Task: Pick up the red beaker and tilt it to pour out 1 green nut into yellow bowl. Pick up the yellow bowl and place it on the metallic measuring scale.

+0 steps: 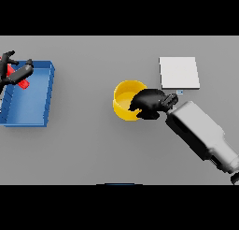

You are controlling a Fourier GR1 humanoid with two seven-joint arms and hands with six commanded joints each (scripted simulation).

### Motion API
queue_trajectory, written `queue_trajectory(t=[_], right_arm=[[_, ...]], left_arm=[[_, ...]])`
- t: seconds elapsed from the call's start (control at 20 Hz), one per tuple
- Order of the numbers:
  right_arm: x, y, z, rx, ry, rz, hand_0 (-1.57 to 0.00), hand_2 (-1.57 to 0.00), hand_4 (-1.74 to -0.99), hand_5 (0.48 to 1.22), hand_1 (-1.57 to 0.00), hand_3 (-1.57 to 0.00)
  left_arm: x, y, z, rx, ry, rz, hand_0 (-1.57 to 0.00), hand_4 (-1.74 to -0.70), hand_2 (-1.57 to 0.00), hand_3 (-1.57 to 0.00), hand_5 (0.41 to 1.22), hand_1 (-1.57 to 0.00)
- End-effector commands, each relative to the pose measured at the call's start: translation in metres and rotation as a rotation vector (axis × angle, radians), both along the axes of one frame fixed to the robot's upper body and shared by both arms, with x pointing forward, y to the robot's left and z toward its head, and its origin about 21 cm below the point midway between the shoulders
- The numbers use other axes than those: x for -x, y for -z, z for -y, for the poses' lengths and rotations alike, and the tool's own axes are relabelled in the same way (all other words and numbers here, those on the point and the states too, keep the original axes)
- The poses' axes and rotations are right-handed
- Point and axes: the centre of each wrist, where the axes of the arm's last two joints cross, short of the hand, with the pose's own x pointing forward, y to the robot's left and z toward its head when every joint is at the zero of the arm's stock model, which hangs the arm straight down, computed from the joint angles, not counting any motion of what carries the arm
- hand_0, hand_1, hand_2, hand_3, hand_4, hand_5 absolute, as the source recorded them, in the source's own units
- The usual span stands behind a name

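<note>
Right hand (150, 104) is at the yellow bowl (125, 99), fingers curled over its right rim, apparently gripping it, bowl sitting on the table (93, 145). Whether a nut is inside, I cannot tell. Far left, the left hand (14, 74) holds the red beaker (23, 83), fingers wrapped round it, over the blue tray (42, 107) by its top corner. So pouring looks finished, judging by the layout. Left to do: lift the bowl and set it on the scale (179, 72), the pale square just beyond, bare for now.
</note>
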Motion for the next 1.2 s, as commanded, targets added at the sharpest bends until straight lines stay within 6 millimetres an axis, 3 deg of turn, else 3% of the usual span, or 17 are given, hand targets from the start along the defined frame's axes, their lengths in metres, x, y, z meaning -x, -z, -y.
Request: queue_trajectory(t=[0.0,0.15,0.3,0.6,0.85,1.15], right_arm=[[-0.002,-0.007,0.000,-0.011,0.002,0.012,-1.53,-1.49,-1.729,1.212,-1.53,-1.19],[-0.001,-0.032,0.006,-0.007,-0.003,0.043,-1.55,-1.51,-1.731,1.216,-1.55,-1.38],[-0.005,-0.060,0.009,0.013,0.032,0.091,-1.56,-1.54,-1.726,1.219,-1.56,-1.34],[-0.003,-0.078,0.023,0.002,0.071,0.129,-1.57,-1.56,-1.719,1.220,-1.57,-1.24],[-0.023,-0.098,0.047,0.016,0.140,0.224,-1.57,-1.57,-1.720,1.221,-1.57,-1.30],[-0.051,-0.094,0.087,0.011,0.297,0.233,-1.57,-1.57,-1.720,1.221,-1.57,-1.21]], left_arm=[[0.000,0.000,-0.002,-0.005,-0.007,0.001,0.00,-0.80,0.00,0.00,0.724,0.00],[-0.002,-0.002,0.000,-0.004,-0.007,-0.002,0.00,-0.80,0.00,0.00,0.721,0.00],[-0.003,-0.002,0.001,0.000,-0.012,0.000,0.00,-0.80,0.00,0.00,0.720,0.00],[-0.002,-0.005,-0.002,-0.001,-0.003,0.002,0.00,-0.80,0.00,0.00,0.723,0.00],[0.002,-0.010,-0.004,-0.001,-0.006,0.019,0.00,-0.81,0.00,0.00,0.742,0.00],[0.003,-0.009,0.003,-0.009,-0.024,-0.009,0.00,-0.82,0.00,0.00,0.750,0.00]])
